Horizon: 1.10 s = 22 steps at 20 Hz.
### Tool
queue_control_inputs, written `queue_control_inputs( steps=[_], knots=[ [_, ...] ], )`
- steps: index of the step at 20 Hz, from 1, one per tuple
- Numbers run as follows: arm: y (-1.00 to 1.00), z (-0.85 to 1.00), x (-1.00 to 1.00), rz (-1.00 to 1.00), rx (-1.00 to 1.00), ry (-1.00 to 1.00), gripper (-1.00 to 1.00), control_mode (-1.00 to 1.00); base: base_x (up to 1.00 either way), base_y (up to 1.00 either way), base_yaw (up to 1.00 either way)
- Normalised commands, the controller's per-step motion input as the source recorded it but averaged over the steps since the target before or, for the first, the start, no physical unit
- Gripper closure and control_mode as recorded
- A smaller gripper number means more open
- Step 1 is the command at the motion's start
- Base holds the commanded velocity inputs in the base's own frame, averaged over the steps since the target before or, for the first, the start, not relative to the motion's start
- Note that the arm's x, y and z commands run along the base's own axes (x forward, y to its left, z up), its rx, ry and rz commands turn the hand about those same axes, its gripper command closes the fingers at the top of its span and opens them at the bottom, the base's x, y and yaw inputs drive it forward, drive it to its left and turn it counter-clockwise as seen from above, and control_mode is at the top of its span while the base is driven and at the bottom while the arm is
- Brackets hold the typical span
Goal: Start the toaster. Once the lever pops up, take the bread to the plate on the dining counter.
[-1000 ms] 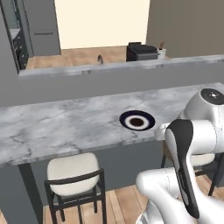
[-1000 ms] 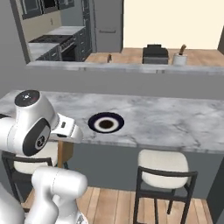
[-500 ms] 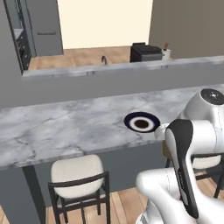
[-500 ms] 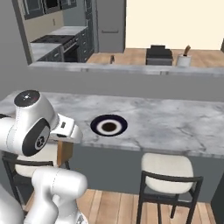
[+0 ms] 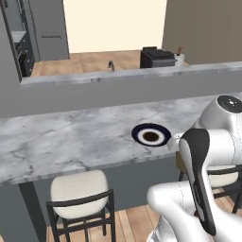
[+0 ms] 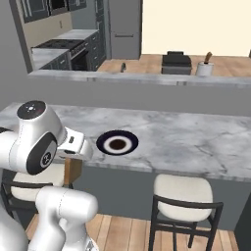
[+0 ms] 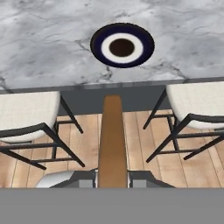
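Observation:
My gripper (image 7: 112, 177) is shut on the bread (image 7: 112, 140), a thin golden-brown slice seen edge-on that sticks out from the fingers. It hangs just short of the dining counter's (image 7: 43, 43) near edge, above the floor between two stools. The plate (image 7: 98, 43), brown-centred with a white ring and a navy rim, lies on the marble straight ahead of the slice. From the base cameras the plate (image 5: 137, 133) (image 6: 104, 142) sits close to the hand, and the bread (image 6: 72, 170) (image 5: 180, 160) hangs under it. A dark boxy appliance (image 5: 156, 57) (image 6: 176, 62) on the far worktop may be the toaster; the lever is too small to see.
Two cream-seated stools (image 7: 26, 111) (image 7: 197, 105) stand under the counter's edge, either side of the bread. A raised grey ledge (image 5: 118, 78) runs along the counter's far side. A pale utensil pot (image 6: 203, 67) stands by the dark appliance.
The whole picture has shifted a little, so the base has moved; counter and plate sit slightly lower in view. The gripper stays shut on the bread.

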Motion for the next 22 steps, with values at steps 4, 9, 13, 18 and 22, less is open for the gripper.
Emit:
queue_control_inputs(
  steps=[4,9,13,18,22],
  knots=[
    [0.0,0.0,0.0,0.0,0.0,0.0,1.0,1.0,0.44,-0.19,0.0],
    [0.0,0.0,0.0,0.0,0.0,0.0,1.0,1.0,0.5,-0.2,0.0],
    [-0.05,0.0,0.16,0.0,0.0,0.0,1.0,-1.0,0.45,-0.15,0.0],
    [-0.11,-0.01,0.84,0.01,0.03,0.0,1.0,-1.0,0.0,0.0,0.0],
    [-0.03,-0.04,0.88,0.01,0.05,0.0,1.0,-1.0,0.0,0.0,0.0]
  ],
)
